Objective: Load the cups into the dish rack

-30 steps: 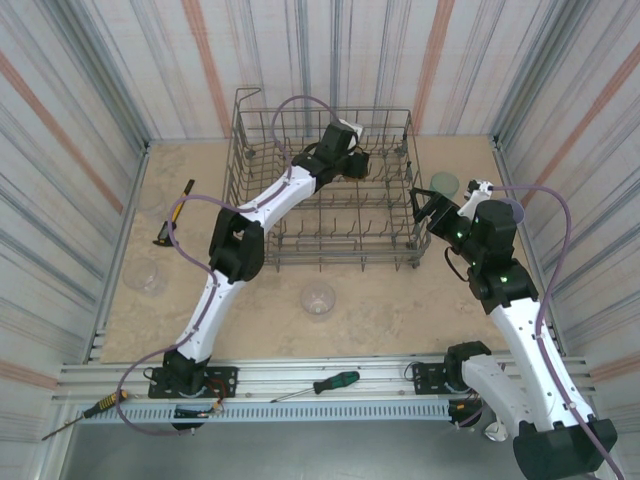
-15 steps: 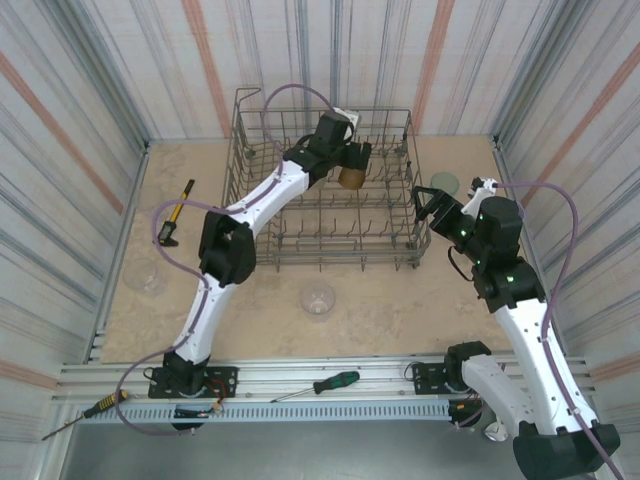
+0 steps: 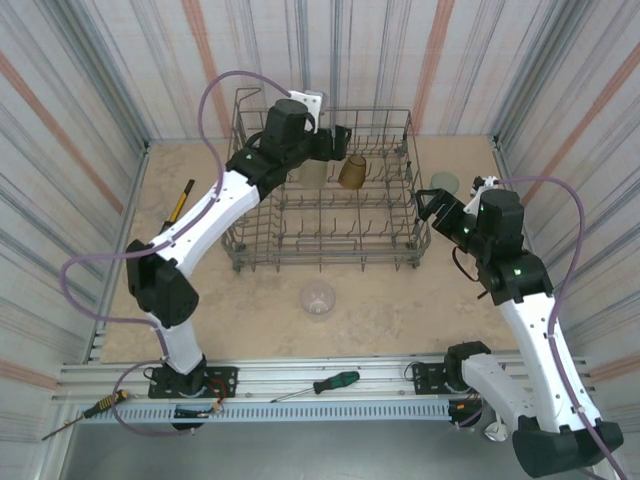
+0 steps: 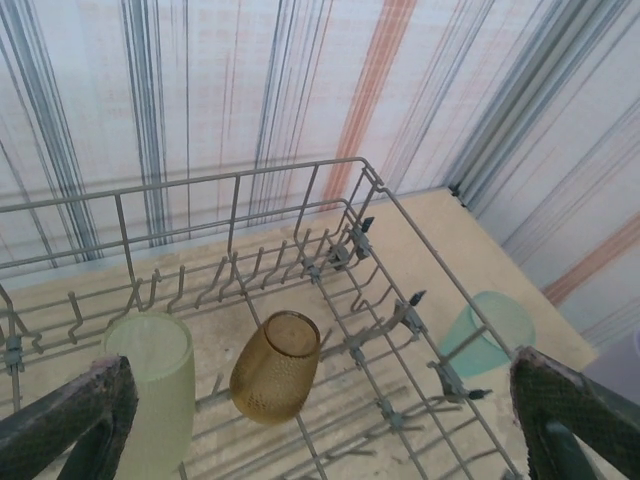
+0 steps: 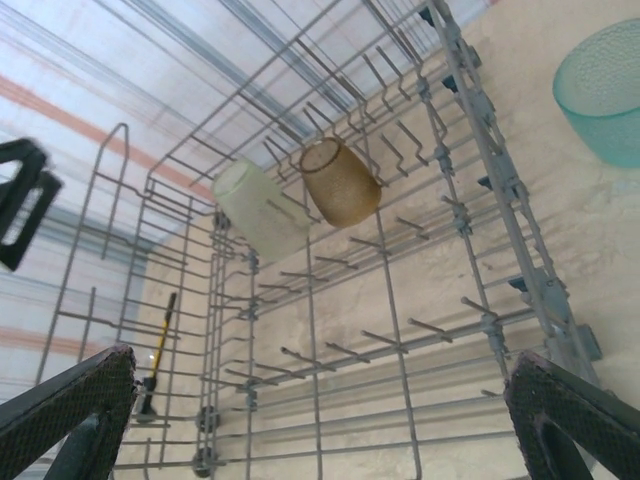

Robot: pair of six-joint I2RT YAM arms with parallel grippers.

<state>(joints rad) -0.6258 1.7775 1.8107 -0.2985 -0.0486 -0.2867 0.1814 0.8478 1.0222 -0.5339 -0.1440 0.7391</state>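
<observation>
The dish rack (image 3: 321, 258) stands mid-table, at the back. Two cups sit upside down on its tines: a pale yellow-green cup (image 3: 312, 173) (image 4: 152, 385) (image 5: 258, 211) and, beside it, an amber-brown cup (image 3: 350, 172) (image 4: 276, 367) (image 5: 340, 181). My left gripper (image 3: 336, 141) (image 4: 320, 440) hovers open above them, holding nothing. A teal-green cup (image 3: 444, 184) (image 4: 487, 332) (image 5: 604, 92) stands on the table right of the rack. My right gripper (image 3: 430, 208) (image 5: 320, 440) is open and empty at the rack's right wall, near the teal cup. A clear cup (image 3: 318, 298) stands in front of the rack.
A hammer (image 3: 177, 205) (image 5: 156, 350) lies on the table left of the rack. A green screwdriver (image 3: 335, 382) and a yellow one (image 3: 100, 407) rest on the rail at the near edge. Corrugated walls close in on three sides.
My left gripper opened, left the amber cup in the rack and pulled back up and to the left, with the elbow swinging left. The right arm barely shifted.
</observation>
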